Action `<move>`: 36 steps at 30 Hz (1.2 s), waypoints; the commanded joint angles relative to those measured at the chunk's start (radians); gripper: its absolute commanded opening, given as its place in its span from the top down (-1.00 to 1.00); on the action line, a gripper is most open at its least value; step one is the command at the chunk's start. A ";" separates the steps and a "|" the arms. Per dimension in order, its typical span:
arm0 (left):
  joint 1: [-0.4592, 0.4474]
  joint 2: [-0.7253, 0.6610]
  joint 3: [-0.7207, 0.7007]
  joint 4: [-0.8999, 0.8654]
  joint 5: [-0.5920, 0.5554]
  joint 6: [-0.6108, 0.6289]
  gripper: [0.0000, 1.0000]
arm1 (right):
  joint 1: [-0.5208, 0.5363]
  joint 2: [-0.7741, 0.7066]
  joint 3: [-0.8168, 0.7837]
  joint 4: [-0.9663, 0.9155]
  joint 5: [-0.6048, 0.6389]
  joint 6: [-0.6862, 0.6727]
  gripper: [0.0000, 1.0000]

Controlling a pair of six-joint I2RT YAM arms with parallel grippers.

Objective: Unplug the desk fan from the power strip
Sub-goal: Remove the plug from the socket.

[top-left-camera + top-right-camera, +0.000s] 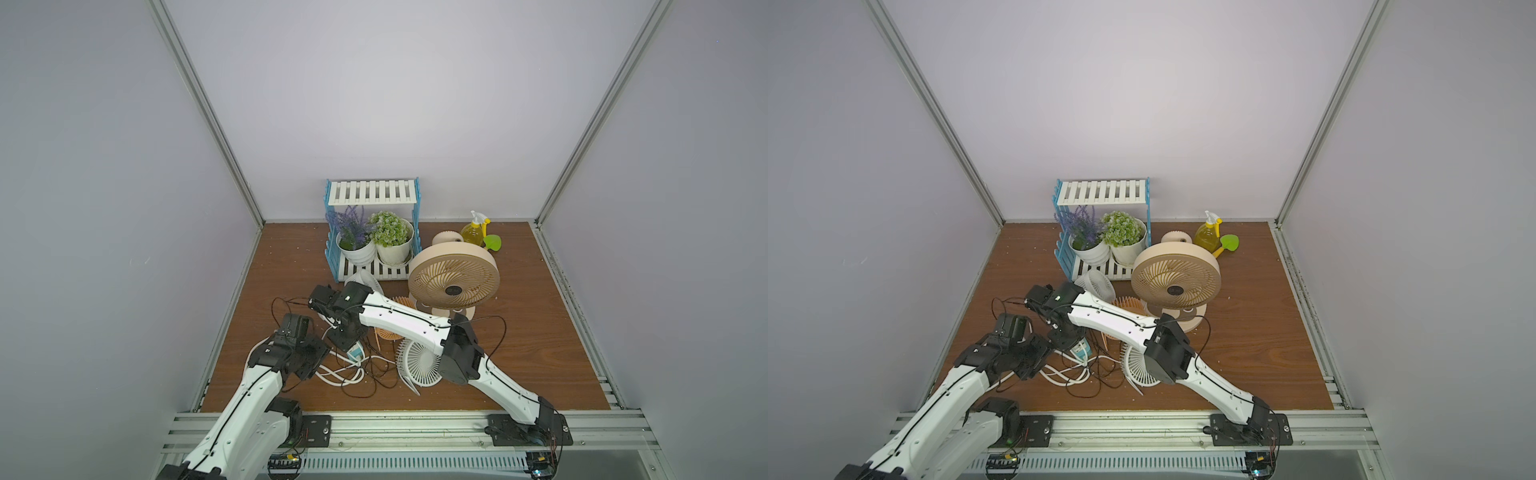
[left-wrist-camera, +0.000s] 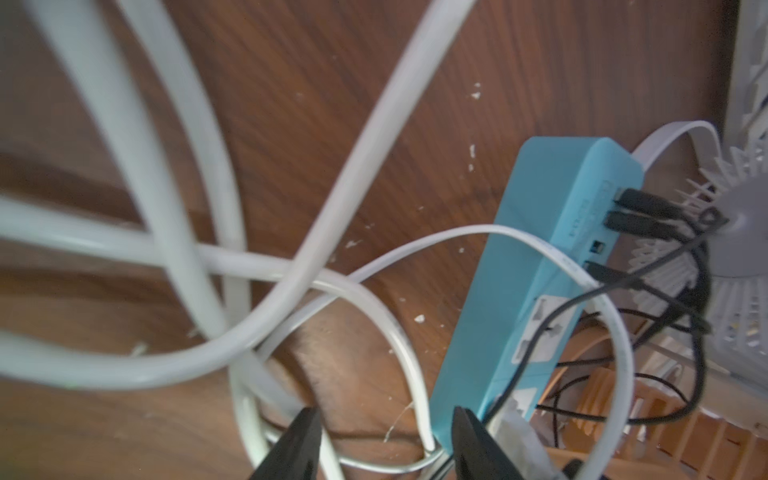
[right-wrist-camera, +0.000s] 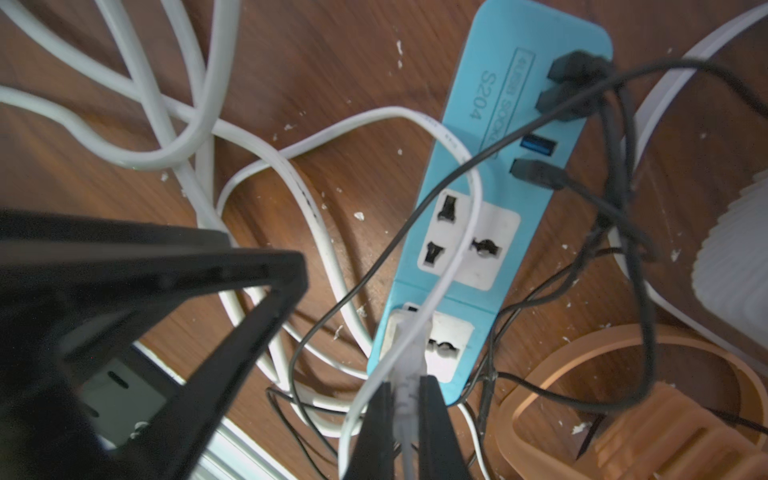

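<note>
right claw: jaws pinched tight on the white plug, gripping it at the cord end. The plug sits in the end socket of the power strip, opposite the USB ports.

left claw: jaws partway apart, nothing clamped. One finger overlaps that same end of the strip; can't tell if it's touching.

The strip lies flat on the desk, front left, between the two arms. In both top views the right wrist hides all but a teal tip.

In the way:
- thin white cord from the plug loops back across the middle socket face
- three black USB plugs fill ports at the far end, with one blue port between them
- their black cables tangle along the strip's side, and one runs diagonally over its top
- thick white cord coils on the desk on the left claw's side

Around:
- orange fan frame just beside the plug end
- small white fan near, under the right elbow
- beige fan upright further back, well apart from the strip
- at the back wall, a blue-white rack with two potted plants, and a spray bottle off to the side

Can't trace which fan the thin white cord feeds.
</note>
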 commanded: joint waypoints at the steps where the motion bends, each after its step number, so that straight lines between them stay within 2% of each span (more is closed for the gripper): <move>1: -0.004 0.026 -0.029 0.161 0.058 -0.019 -0.09 | 0.011 -0.028 -0.021 -0.013 -0.049 -0.020 1.00; 19: -0.004 0.092 -0.107 0.286 0.125 -0.048 -0.16 | 0.010 -0.024 -0.033 0.010 -0.055 0.004 1.00; 32: -0.004 0.207 -0.114 0.322 0.144 -0.032 -0.05 | 0.011 -0.016 -0.006 0.003 -0.058 0.019 1.00; 36: -0.007 0.231 -0.096 0.260 0.116 0.007 0.08 | 0.012 -0.026 0.022 0.002 -0.032 0.024 1.00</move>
